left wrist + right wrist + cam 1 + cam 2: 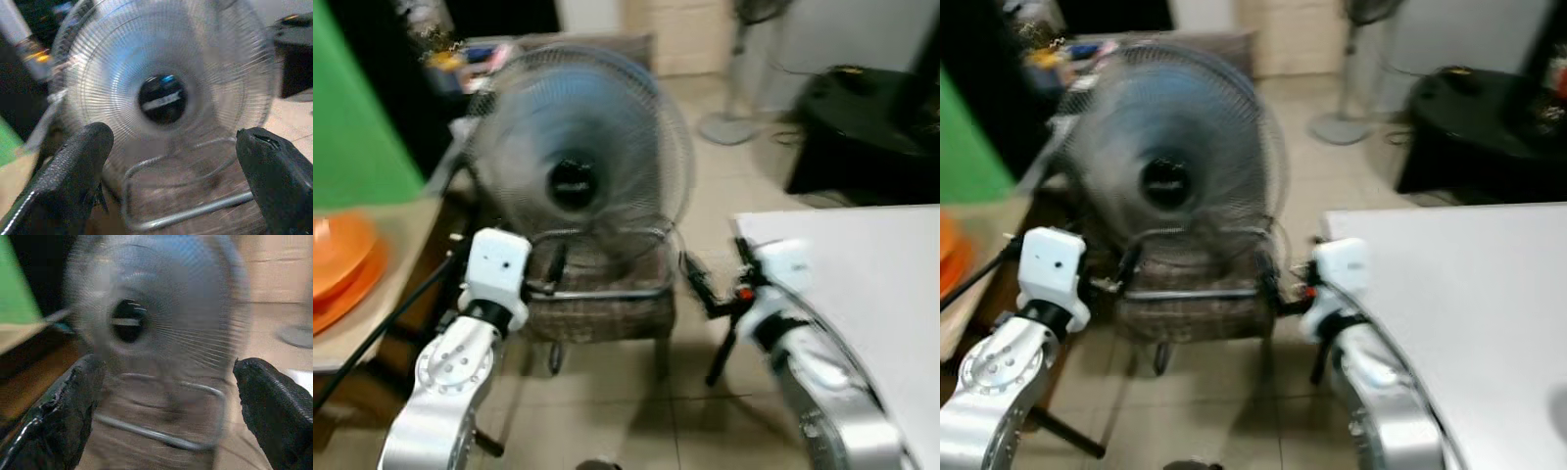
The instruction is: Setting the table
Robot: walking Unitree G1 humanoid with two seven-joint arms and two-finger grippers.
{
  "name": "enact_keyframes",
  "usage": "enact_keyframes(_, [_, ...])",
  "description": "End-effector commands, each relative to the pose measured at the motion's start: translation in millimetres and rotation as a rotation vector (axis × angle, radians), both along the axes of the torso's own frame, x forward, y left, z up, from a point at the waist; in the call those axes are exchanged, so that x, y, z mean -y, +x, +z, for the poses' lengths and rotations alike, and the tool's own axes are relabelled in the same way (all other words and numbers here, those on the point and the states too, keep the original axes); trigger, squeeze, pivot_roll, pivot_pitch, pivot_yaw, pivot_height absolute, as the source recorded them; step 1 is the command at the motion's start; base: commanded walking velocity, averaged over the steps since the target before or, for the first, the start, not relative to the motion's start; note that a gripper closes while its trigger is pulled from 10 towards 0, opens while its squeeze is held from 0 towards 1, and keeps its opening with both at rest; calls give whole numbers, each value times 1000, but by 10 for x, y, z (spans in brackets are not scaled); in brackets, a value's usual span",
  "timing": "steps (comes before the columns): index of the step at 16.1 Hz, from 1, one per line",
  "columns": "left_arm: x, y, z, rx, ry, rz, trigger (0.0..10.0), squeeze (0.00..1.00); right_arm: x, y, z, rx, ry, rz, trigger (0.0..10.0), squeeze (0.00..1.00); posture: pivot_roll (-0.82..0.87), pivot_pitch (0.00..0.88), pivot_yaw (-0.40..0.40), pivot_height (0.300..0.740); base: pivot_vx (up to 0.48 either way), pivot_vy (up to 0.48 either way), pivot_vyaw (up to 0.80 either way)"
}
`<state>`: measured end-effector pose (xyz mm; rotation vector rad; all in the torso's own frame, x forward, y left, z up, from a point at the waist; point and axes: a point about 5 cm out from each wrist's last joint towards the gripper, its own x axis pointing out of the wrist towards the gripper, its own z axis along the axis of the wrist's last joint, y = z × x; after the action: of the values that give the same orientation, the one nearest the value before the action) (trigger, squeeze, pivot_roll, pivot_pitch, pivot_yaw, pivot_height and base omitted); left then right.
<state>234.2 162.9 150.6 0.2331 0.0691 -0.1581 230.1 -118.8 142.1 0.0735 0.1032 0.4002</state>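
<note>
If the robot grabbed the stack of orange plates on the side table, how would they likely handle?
The orange plates look like smooth, glossy plastic, so probably light and stiff, though slippery between black fingers. They appear stacked, so the top one may slide off if tilted. They sit near the side table edge, so a push could send them off.

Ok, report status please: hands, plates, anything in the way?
Left hand open, empty. Right hand open, empty. Stacked orange plates on the beige counter, far left. Round metal-cage fan on the chair, straight ahead.
</note>
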Motion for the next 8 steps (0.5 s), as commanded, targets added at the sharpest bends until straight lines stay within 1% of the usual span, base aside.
enact_keyframes(1, [36, 22, 56, 24, -7, -9, 10000, 0, 47, 14, 12, -8, 10, -13, 10000, 1000, 90, 0, 81, 740, 0, 0, 800])
enact_keyframes(4, [31, 44, 44, 14, -22, -8, 10000, 0, 71, 26, -20, -29, 23, -31, 10000, 1000, 87, 0, 87, 740, 0, 0, 800])
enact_keyframes(5, [37, 45, 51, 13, -22, -17, 10000, 0, 108, 40, -31, -37, 36, -68, 10000, 1000, 90, 0, 79, 740, 0, 0, 569])
enact_keyframes(6, [28, 44, 67, 14, -35, -9, 10000, 0, 139, 57, -29, -41, 62, -101, 10000, 1000, 90, 0, 82, 740, 0, 289, 0])
enact_keyframes(8, [34, 52, 51, 7, -37, -11, 10000, 0, 152, 60, -56, -33, 5, -98, 10000, 1000, 85, 0, 92, 740, 0, 304, 0])
